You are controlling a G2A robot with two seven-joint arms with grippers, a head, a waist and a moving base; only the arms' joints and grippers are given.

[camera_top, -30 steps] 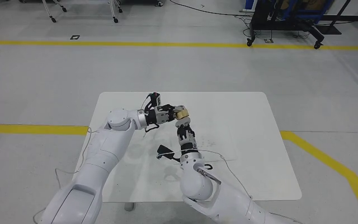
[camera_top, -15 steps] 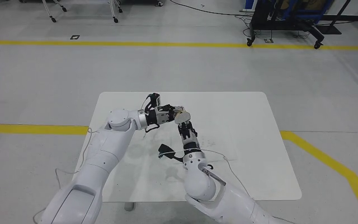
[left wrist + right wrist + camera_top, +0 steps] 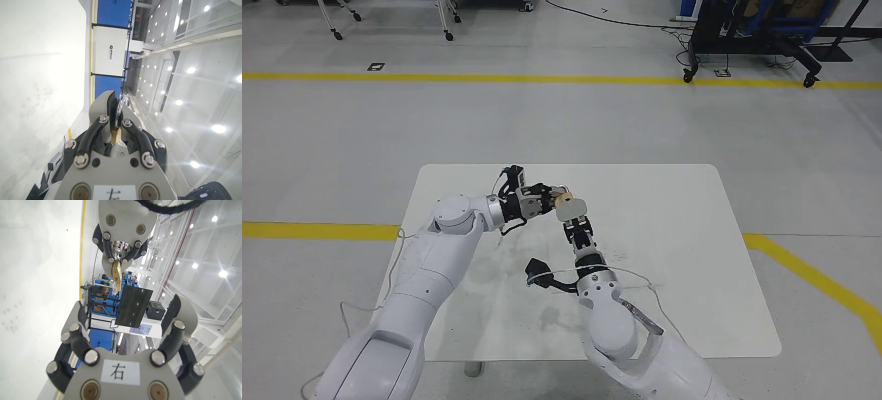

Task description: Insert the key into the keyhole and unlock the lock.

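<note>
Top view has the left arm lying across the left half of the white table [image 3: 672, 260], its left gripper [image 3: 546, 203] raised over the middle of the tabletop near the far edge. The gripper's fingers are closed on the lock [image 3: 562, 201], a small brass padlock held off the surface and pointing toward the table's right side. Just to the right of the lock, and slightly nearer the robot, is the right gripper [image 3: 574, 212], its arm coming up from the near edge.

Left wrist view shows the two grey fingers [image 3: 100, 108] of the left gripper [image 3: 116, 113] pressed against the flat sides of the lock [image 3: 115, 136]. The silver shackle [image 3: 120, 108] stands out of the lock's outer end, between the fingertips.

Right wrist view looks along the right gripper [image 3: 127, 311], whose jaws are spread wide with nothing between them. Its ribbed pads [image 3: 171, 311] are well apart. Beyond them, the left gripper [image 3: 115, 263] clamps the lock [image 3: 117, 273], and the shackle [image 3: 114, 288] sits at the end of the lock facing the right gripper, a gap separating the shackle from the open fingers.
</note>
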